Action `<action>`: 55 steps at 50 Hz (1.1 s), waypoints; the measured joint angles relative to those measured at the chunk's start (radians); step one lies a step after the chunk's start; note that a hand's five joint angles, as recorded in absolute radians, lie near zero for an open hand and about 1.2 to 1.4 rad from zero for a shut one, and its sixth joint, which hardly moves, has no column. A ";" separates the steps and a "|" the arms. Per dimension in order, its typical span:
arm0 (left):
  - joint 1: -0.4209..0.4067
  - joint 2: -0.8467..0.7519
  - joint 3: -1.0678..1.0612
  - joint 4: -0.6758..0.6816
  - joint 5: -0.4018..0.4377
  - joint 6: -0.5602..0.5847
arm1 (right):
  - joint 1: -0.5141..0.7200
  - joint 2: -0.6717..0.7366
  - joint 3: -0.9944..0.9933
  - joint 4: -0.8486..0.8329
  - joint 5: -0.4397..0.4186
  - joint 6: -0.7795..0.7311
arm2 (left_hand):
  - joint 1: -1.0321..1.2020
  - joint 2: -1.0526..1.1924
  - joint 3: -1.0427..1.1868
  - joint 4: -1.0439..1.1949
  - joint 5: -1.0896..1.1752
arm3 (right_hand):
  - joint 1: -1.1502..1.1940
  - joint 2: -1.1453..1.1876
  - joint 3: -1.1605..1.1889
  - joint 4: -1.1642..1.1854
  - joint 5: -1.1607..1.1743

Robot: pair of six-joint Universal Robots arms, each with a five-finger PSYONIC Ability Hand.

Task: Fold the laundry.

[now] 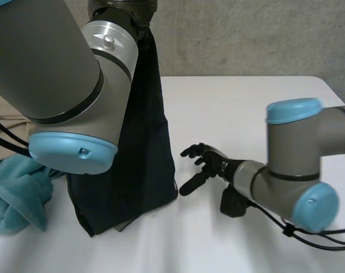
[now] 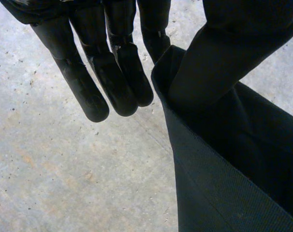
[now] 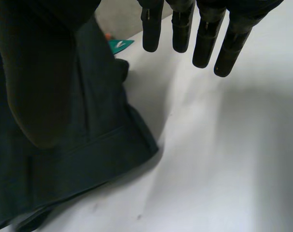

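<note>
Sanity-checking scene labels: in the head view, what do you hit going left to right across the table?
teal towel → dark garment, hanging with its lower end on the table → right hand, open, clear of the garment → right arm

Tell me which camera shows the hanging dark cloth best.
The head view: the dark cloth hangs from the left hand down to the white table. The left wrist view shows its pinched edge; the right wrist view, its lower hem beside the right hand.
</note>
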 measured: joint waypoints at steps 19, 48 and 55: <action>0.002 0.042 -0.033 -0.004 -0.002 -0.001 | 0.141 0.246 -0.331 0.008 0.043 0.112 | 0.000 0.000 0.000 0.000 0.000 | 0.713 0.859 0.849 0.845 0.836; 0.020 0.427 -0.077 -0.035 -0.011 -0.018 | -0.245 -0.713 -0.365 0.184 0.106 -0.905 | 0.000 0.000 0.000 0.000 0.000 | 0.729 0.894 0.915 0.913 0.893; 0.016 0.520 -0.103 -0.037 -0.013 -0.021 | -0.264 -0.756 -0.430 0.283 0.107 -0.967 | 0.000 0.000 0.000 0.000 0.000 | 0.729 0.894 0.915 0.913 0.895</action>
